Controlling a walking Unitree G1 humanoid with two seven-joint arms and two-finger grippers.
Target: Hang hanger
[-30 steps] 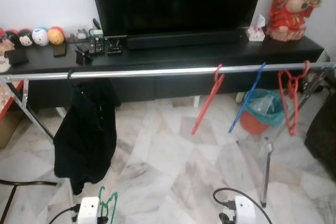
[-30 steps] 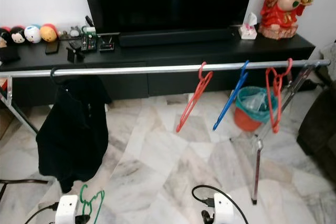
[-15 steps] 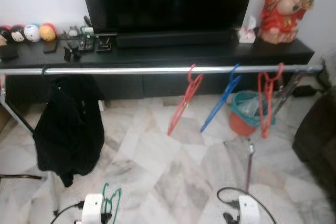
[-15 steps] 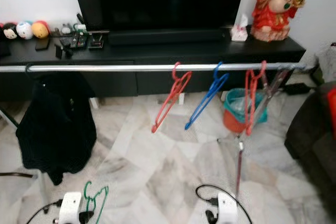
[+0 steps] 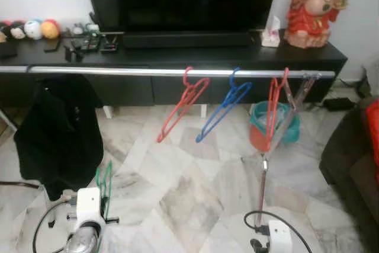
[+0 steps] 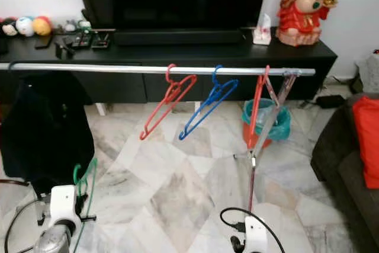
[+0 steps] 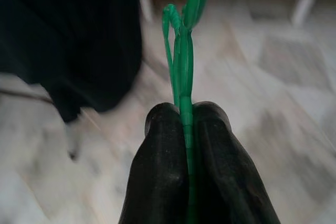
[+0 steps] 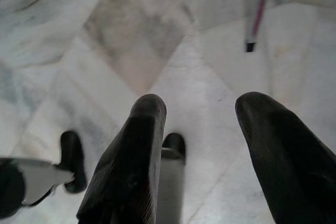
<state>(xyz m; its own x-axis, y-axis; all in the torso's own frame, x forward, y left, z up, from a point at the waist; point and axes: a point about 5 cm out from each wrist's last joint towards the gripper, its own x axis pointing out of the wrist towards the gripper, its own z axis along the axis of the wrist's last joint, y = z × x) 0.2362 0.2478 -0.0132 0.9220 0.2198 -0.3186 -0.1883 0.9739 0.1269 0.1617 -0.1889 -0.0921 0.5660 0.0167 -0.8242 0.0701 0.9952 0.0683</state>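
A silver clothes rail [image 5: 118,71] runs across the scene in front of a black TV cabinet. On it hang a red hanger [image 5: 180,103], a blue hanger [image 5: 222,103], a second red hanger [image 5: 274,102] near its right end, and a black garment [image 5: 59,131] at the left. My left gripper [image 7: 185,116] is shut on a thin green hanger [image 5: 104,183], held low at the left below the rail, beside the garment. In the left wrist view the green hanger [image 7: 181,51] stands up between the black fingers [image 7: 160,166]. My right gripper [image 8: 202,114] hangs low over the floor, open.
The rail's right leg [image 5: 263,176] stands on the marble floor, with a teal bin [image 5: 278,124] behind it. A dark sofa with a red cushion [image 6: 362,140] lies at the right. The TV, a red figurine [image 5: 308,7] and small toys sit on the cabinet.
The camera has shifted, so the rail now sits further left in view. My left gripper has risen with the green hanger. The right arm stays low.
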